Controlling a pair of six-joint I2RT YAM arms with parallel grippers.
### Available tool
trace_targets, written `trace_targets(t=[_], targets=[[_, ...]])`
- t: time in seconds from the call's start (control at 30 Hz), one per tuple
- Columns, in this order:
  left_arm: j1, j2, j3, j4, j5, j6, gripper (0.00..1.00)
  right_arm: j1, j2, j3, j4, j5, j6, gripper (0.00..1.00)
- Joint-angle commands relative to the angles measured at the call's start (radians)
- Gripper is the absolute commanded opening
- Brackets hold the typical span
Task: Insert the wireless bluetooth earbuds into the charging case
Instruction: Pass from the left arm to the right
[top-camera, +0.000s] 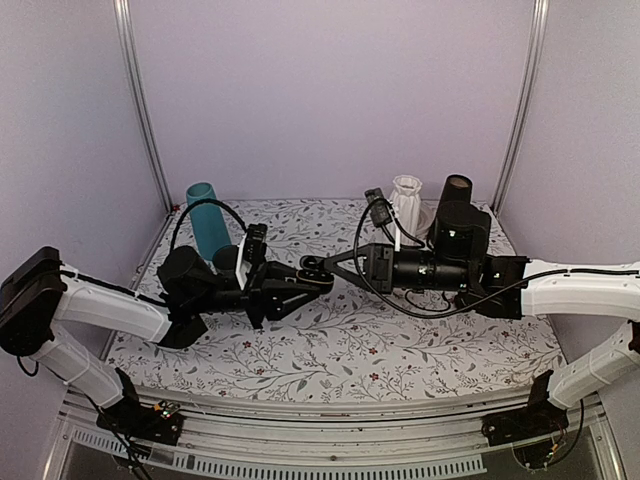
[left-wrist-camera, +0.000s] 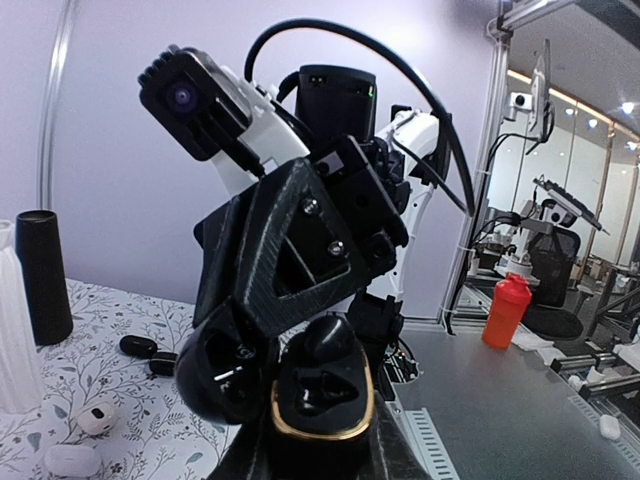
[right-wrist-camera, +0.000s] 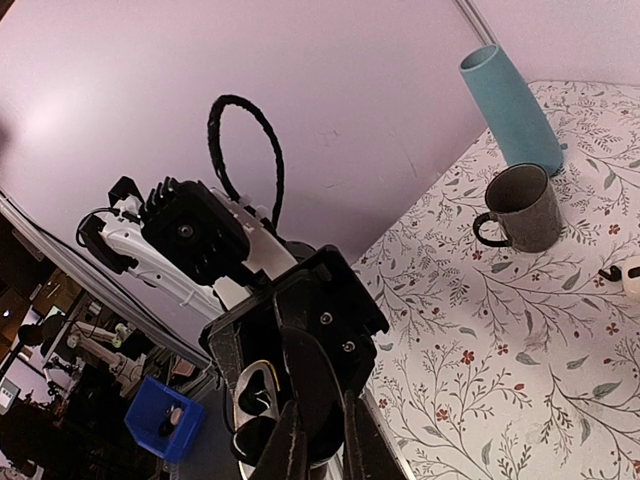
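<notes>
Your left pincer (top-camera: 300, 281) is closed narrow around the charging case (left-wrist-camera: 320, 400) and holds it up off the counter (top-camera: 400, 350), midway between the two arms. The case is glossy black and pebble-round, with a thin gold rim around its open mouth. The lid is swung back to one side. Dark moulded hollows show inside, but you cannot tell whether an earbud sits in either.

Your right pincer (right-wrist-camera: 318, 440) meets it tip to tip, its fingers drawn nearly together just over the open case. Black on black, you cannot tell whether it grips anything.

The counter wears a pale cloth printed with grey sprigs and small red flowers. On it you have one tall teal tube (top-camera: 207, 222), one speckled grey mug (right-wrist-camera: 522, 207), one ribbed white vase (top-camera: 407, 200), one matte black cylinder (left-wrist-camera: 42, 275), two smooth white pebble cases (left-wrist-camera: 97, 418) and two small black pieces (left-wrist-camera: 137, 345).
</notes>
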Motion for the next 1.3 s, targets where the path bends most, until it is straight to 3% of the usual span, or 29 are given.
trace_targets(t=[0.0,0.3,0.63,0.67,0.77,0.83,0.87,0.9,1.03,1.27], targets=[[-0.001,-0.013,0.02,0.012,-0.005,0.01,0.0,0.005,-0.023,0.04,-0.031,0.001,-0.017,0.08],[-0.002,-0.012,0.015,0.007,-0.011,0.01,0.11,0.004,-0.038,0.053,-0.046,0.013,-0.042,0.04],[-0.002,-0.053,-0.021,-0.057,-0.116,0.056,0.39,0.005,-0.063,0.094,-0.143,0.091,-0.128,0.04],[-0.001,-0.059,-0.025,-0.077,-0.133,0.063,0.52,0.005,-0.07,0.091,-0.152,0.103,-0.136,0.04],[-0.002,-0.079,-0.04,-0.124,-0.176,0.086,0.63,0.003,-0.084,0.088,-0.176,0.133,-0.152,0.04],[-0.002,-0.091,-0.047,-0.158,-0.215,0.1,0.78,0.001,-0.093,0.085,-0.192,0.15,-0.167,0.04],[-0.002,-0.096,-0.049,-0.18,-0.239,0.106,0.93,-0.003,-0.099,0.081,-0.195,0.154,-0.17,0.04],[-0.001,-0.104,-0.051,-0.203,-0.265,0.111,0.96,-0.007,-0.105,0.074,-0.195,0.157,-0.174,0.04],[0.004,-0.15,-0.055,-0.333,-0.386,0.141,0.96,-0.02,-0.131,0.053,-0.215,0.184,-0.192,0.04],[0.019,-0.152,0.091,-0.787,-0.716,0.16,0.96,-0.03,-0.181,0.004,-0.246,0.246,-0.229,0.04]])
